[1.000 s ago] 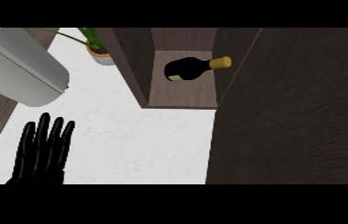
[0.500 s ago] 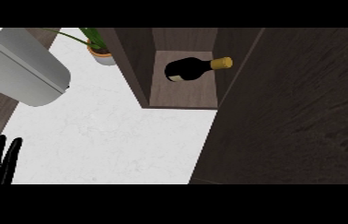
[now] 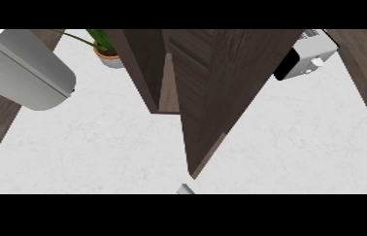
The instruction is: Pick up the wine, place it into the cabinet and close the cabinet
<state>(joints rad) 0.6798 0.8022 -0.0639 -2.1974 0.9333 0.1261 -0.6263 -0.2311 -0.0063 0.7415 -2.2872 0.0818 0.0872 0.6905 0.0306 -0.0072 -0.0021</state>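
So the cabinet door point(image 3: 215, 99) is swinging across way further than it was half a second ago. Back then you could look straight into the open compartment and see the wine lying on its side in there, gold cap toward the door. Now the door is covering nearly the whole opening and only a thin strip of the inside point(image 3: 169, 92) is peeking out between it and the cabinet's left wall point(image 3: 143, 65). I can't see the bottle at all right now, so I'm guessing it's sitting inside where it was, just hidden behind the door. That would mean the placing part is done and the closing is under way, with much of the door's swing still left to close.

The left hand was sliding off the lower left edge a moment back and now it's gone from view completely. The right hand isn't showing either, so I can't tell whether either one is open or curled. There's a tiny grey sliver point(image 3: 185, 189) at the bottom edge, under the door's corner; can't tell what it is.
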